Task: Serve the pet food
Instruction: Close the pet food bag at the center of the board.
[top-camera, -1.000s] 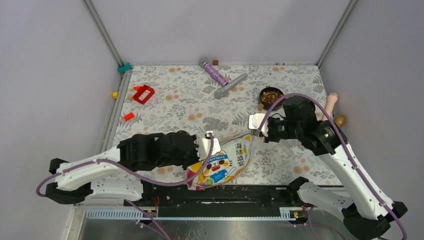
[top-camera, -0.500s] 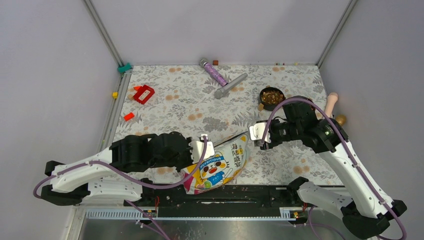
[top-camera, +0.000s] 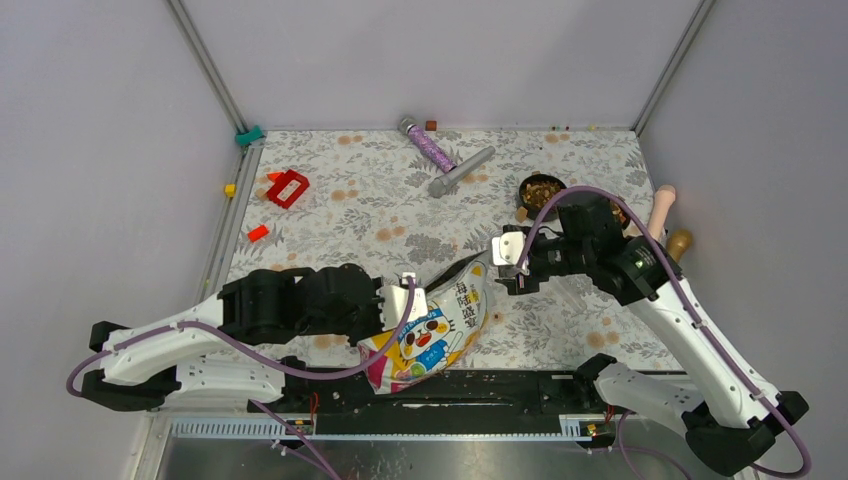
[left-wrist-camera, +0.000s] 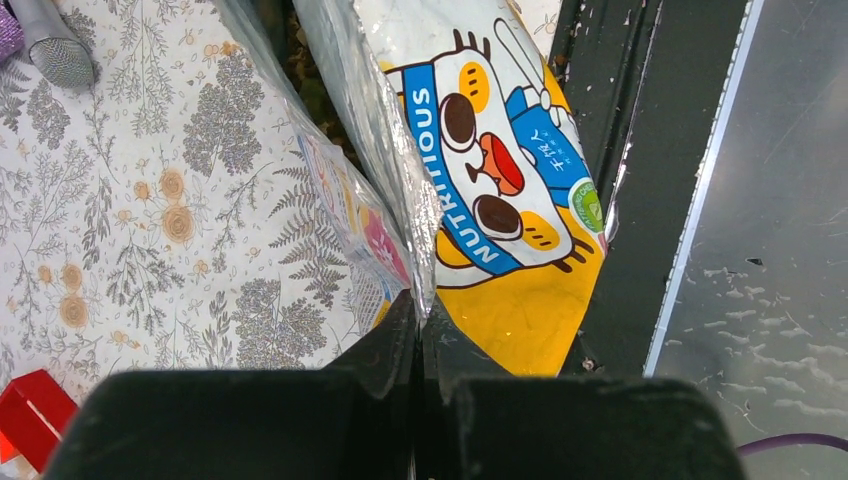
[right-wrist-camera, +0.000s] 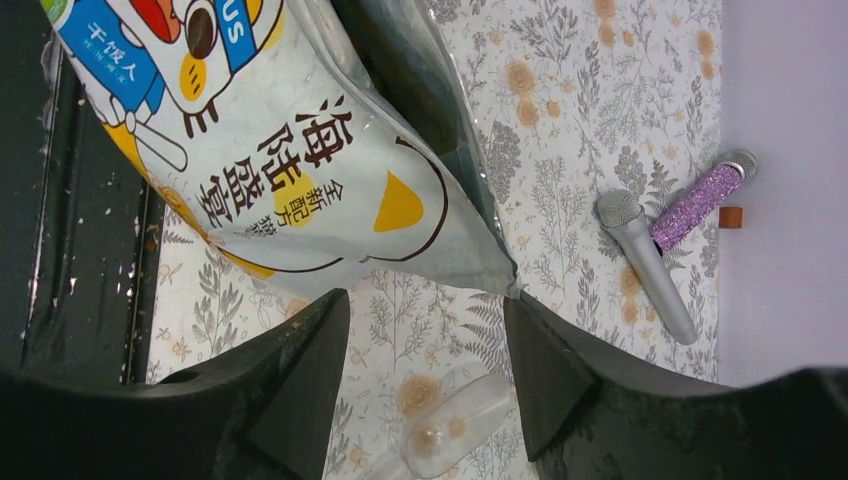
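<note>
Glossy bag (left-wrist-camera: 480, 180) with silvery lining, matt floral table cover (top-camera: 350, 200), glittery purple microphone (top-camera: 430, 147), smooth grey microphone (top-camera: 462, 171)

Yellow-white cartoon bag (top-camera: 436, 326), floral grey-and-tan tablecloth (top-camera: 340, 225), purple glitter microphone (top-camera: 430, 148), red block (top-camera: 288, 187)

I see my right hand (right-wrist-camera: 425, 315) with its fingers spread and gripping nothing. A corner of the pet food bag (right-wrist-camera: 300, 180) ends just beside one fingertip. A clear scoop (right-wrist-camera: 450, 425) lies on the surface (right-wrist-camera: 600, 100) below the gap. A silver microphone (right-wrist-camera: 645, 260) and a purple glitter microphone (right-wrist-camera: 700, 200) lie near the surface's walled edge.
</note>
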